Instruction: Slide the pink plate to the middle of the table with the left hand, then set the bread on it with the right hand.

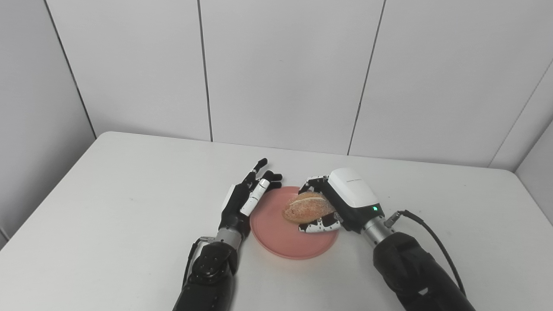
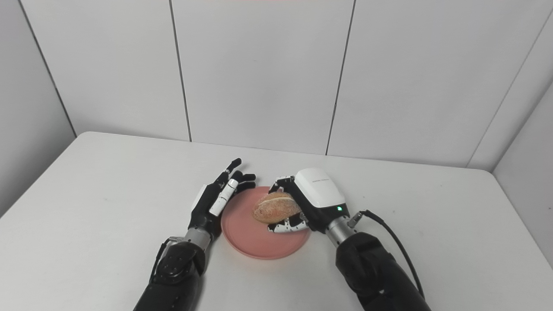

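The pink plate [image 1: 281, 237] lies flat near the middle of the white table. My right hand [image 1: 341, 201] is shut on a brown bread roll [image 1: 307, 207] and holds it over the right half of the plate, just above its surface. My left hand [image 1: 248, 194] is open, fingers stretched out, resting against the plate's left rim. The same scene shows in the right eye view: the plate [image 2: 250, 242], the bread [image 2: 276, 206], my left hand [image 2: 218, 196] and my right hand [image 2: 313, 198].
The white table [image 1: 108, 207] stretches out on both sides, with walls close behind it and at its right. A black cable [image 1: 432, 242] loops off my right wrist.
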Controlling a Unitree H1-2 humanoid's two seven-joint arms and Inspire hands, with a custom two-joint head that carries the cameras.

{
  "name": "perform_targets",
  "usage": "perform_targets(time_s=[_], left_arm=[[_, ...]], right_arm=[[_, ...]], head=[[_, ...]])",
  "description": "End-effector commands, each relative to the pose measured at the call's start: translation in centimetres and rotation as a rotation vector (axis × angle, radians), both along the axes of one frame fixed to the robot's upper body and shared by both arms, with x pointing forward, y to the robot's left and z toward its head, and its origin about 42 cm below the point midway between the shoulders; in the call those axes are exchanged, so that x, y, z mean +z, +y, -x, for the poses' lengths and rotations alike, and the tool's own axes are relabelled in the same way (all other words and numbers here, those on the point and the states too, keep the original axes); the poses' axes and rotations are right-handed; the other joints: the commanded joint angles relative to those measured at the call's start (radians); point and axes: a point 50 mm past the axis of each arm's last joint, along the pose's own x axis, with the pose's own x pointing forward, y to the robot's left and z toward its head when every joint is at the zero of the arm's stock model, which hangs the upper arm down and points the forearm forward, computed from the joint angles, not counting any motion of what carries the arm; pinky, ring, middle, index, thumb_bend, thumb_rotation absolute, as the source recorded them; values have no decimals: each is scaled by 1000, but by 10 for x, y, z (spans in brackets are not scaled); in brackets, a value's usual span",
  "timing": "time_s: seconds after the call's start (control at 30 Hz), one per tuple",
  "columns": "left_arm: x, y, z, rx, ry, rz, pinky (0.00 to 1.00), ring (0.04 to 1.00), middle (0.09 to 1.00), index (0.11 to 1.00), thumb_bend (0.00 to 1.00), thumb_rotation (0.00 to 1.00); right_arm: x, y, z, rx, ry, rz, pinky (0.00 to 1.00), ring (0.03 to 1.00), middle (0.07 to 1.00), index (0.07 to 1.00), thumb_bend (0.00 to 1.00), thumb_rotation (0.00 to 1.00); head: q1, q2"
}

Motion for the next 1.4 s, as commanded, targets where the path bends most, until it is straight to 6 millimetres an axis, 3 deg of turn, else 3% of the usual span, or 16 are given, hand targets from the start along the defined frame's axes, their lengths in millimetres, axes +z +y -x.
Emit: perform_targets(time_s=[0.0,0.3,0.77,0.8,0.87,0.93,1.13,1.17,1.2,1.3,1.37], left_arm=[[-44,2,19,-1,160,-8,771,727,721,896,758,715],[-42,-2,21,-7,159,-12,746,713,719,889,740,715],[-45,-1,23,-12,162,-14,751,721,718,901,745,714],[-45,-1,23,-12,161,-14,740,713,712,901,745,713],[-44,-1,23,-14,158,-18,734,704,709,904,749,722],[-43,-1,23,-14,157,-18,735,702,708,904,750,723],[-44,-2,24,-21,170,-11,758,708,711,912,727,716],[-44,-2,24,-21,171,-13,752,707,721,917,722,723],[-44,-2,24,-23,170,-12,744,708,729,913,713,727],[-45,-2,25,-29,164,-12,741,716,750,909,705,731],[-45,-3,25,-34,161,-15,751,736,799,914,711,736]], right_arm=[[28,10,-11,37,-82,9,218,286,381,489,504,134],[19,28,-29,107,-61,130,191,256,349,488,505,137],[8,29,-49,95,-5,193,169,235,329,489,504,136],[8,30,-49,94,-5,191,171,238,333,488,506,135],[9,31,-49,96,-6,185,190,262,436,486,519,36],[11,33,-49,95,-2,181,196,268,458,485,522,15],[14,37,-45,85,34,199,281,363,443,527,518,14],[15,37,-44,81,42,203,311,397,474,503,515,122],[14,37,-43,70,54,205,330,421,498,544,658,336],[13,36,-40,52,87,211,347,444,528,596,815,549],[11,34,-38,47,109,219,371,468,552,627,898,639]], head=[[0,0],[-1,5],[-3,1],[-4,1],[-4,1],[-4,4],[-7,0],[-7,1],[-6,4],[-5,3],[-3,-1]])
